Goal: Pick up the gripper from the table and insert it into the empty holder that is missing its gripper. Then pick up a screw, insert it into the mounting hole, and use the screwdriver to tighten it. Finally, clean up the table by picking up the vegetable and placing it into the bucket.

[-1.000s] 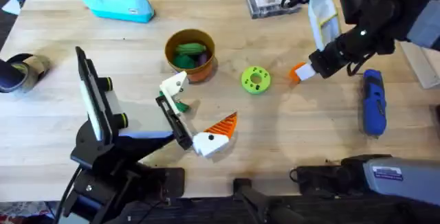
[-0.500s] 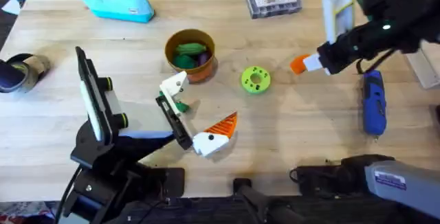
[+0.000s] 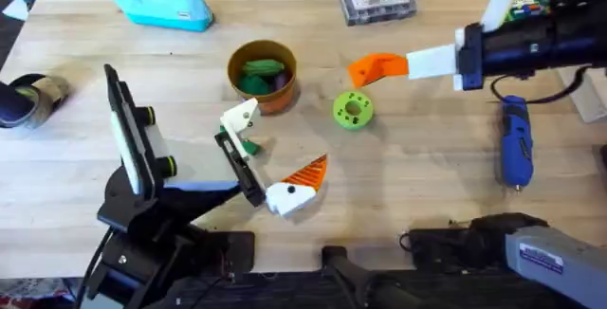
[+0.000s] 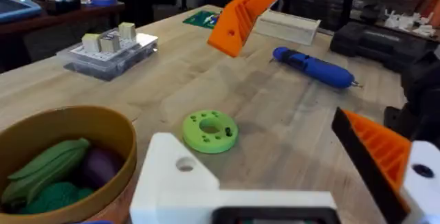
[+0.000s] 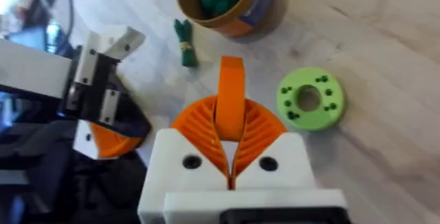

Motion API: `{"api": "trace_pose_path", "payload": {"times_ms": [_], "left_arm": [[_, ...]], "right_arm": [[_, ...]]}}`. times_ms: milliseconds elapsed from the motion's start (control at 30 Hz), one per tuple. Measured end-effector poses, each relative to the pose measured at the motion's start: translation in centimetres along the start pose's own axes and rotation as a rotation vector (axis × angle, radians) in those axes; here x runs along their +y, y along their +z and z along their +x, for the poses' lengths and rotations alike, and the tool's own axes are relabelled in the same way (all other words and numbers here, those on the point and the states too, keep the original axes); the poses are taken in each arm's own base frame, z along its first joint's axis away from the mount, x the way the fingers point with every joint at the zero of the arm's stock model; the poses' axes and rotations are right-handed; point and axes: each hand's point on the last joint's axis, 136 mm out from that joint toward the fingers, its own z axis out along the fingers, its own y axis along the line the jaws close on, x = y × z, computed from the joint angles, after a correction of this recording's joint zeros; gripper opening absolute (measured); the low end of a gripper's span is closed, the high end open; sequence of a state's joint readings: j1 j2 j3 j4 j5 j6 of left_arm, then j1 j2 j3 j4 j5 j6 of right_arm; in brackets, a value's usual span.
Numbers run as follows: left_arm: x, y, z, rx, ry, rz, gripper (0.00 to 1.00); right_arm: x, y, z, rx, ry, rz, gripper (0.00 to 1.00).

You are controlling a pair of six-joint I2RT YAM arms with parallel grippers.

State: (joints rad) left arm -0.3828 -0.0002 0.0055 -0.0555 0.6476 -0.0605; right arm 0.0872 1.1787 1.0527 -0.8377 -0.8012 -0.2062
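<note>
carrying an orange finger piece above the table (image 3: 427, 186), your right pincer (image 3: 467, 58) is clamped on it, right of the bucket (image 3: 263, 74) and far from the empty holder (image 3: 240, 118). if the grip is off-axis, the piece could jam at the holder. the screwdriver (image 3: 514, 141) lies at the right. the left pincer (image 4: 275, 203) looks apart, though i can't be sure. the right wrist view shows a small green vegetable (image 5: 183, 33) beside the bucket, half hidden in the overhead view.
</note>
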Motion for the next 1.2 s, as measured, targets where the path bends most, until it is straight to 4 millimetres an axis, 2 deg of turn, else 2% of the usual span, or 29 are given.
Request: {"api": "trace_pose_path", "payload": {"times_ms": [200,333,467,567,733,933,1200], "left_arm": [[0.0,0.0,0.0,0.000,0.000,0.000,0.993],[0.0,0.0,0.0,0.000,0.000,0.000,0.993],[0.0,0.0,0.0,0.000,0.000,0.000,0.993],[0.0,0.0,0.0,0.000,0.000,0.000,0.993],[0.0,0.0,0.0,0.000,0.000,0.000,0.993],[0.0,0.0,0.0,0.000,0.000,0.000,0.993],[0.0,0.0,0.0,0.000,0.000,0.000,0.993]], "right_arm": [[0.9,1.6,2.6,0.053,0.243,-0.141,0.010],[0.9,2.3,4.0,0.048,0.327,-0.171,0.010],[1.1,2.8,3.6,-0.029,0.323,-0.217,0.010],[1.4,3.9,3.7,-0.058,0.332,-0.276,0.010],[3.0,6.7,5.2,-0.006,0.391,-0.380,0.010],[5.9,9.0,4.5,0.046,0.396,-0.488,0.010],[6.3,11.8,4.7,0.126,0.530,-0.533,0.010]]}}
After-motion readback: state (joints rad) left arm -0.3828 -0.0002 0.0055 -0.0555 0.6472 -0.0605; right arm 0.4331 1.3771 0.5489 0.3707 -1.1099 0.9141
